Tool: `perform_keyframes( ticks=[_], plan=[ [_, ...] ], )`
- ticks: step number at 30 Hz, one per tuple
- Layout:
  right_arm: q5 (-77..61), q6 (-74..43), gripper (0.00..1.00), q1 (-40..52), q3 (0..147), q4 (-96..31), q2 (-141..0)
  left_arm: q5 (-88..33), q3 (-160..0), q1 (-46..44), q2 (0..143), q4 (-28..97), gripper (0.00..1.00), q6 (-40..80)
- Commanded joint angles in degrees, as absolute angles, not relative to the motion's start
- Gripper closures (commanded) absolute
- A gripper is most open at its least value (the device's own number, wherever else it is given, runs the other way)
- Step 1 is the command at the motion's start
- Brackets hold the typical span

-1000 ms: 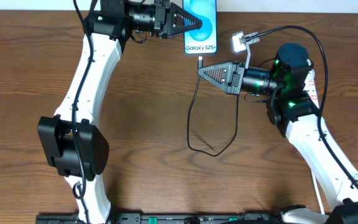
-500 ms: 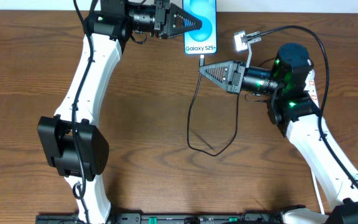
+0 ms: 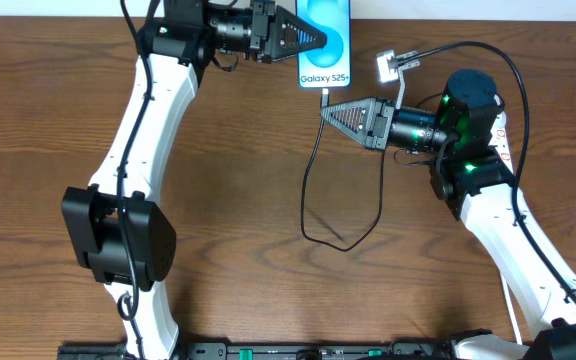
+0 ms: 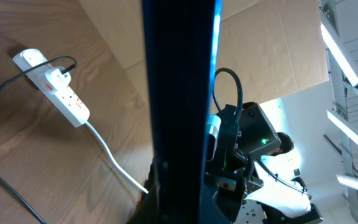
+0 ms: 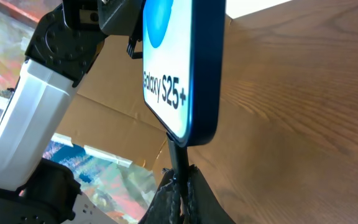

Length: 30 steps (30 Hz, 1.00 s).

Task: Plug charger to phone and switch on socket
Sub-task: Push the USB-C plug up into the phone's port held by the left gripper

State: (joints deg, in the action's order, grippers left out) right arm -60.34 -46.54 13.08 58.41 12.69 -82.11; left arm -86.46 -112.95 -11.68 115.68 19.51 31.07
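Almost nothing has moved since a second ago. Only the right gripper [image 3: 324, 108] has crept a tiny bit up toward the phone [image 3: 336, 55], and the phone sits where it was.

The phone is at the top of the frame, just right of the middle. Its screen faces up, blue with dark words on it. The left gripper [image 3: 318, 40] comes in from the left and looks to be pinching the phone by its side. In the right wrist view the phone seems lifted off the tabletop [image 3: 228, 200].

Just under the phone's lower edge is the plug tip [image 3: 324, 94] of the charger [image 3: 305, 195]. The right gripper is pressed together on the thin black cable right behind that tip. The tip touches the phone's edge, but I cannot tell if it is pushed all the way in. I think the plugging step is at its very end and needs one small, straight push.

The rest of the charger loops down the middle of the frame. The socket [image 3: 392, 66] lies to the upper right, apart from both grippers, so I think switching it on is not yet done.
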Motion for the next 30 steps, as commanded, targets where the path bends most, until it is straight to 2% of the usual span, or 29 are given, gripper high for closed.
perform_keyframes(
  ticks=[1,30],
  plan=[
    [-59.48,-47.37,0.99,12.84,58.52,12.86,-81.54,-87.83,-113.67,-12.36,114.98,19.2,0.93,29.8],
    [-60.34,-47.94,0.99,12.19,58.52,12.82,-81.54,-87.85,-113.67,-12.29,114.98,19.22,0.93,28.1]
  ],
)
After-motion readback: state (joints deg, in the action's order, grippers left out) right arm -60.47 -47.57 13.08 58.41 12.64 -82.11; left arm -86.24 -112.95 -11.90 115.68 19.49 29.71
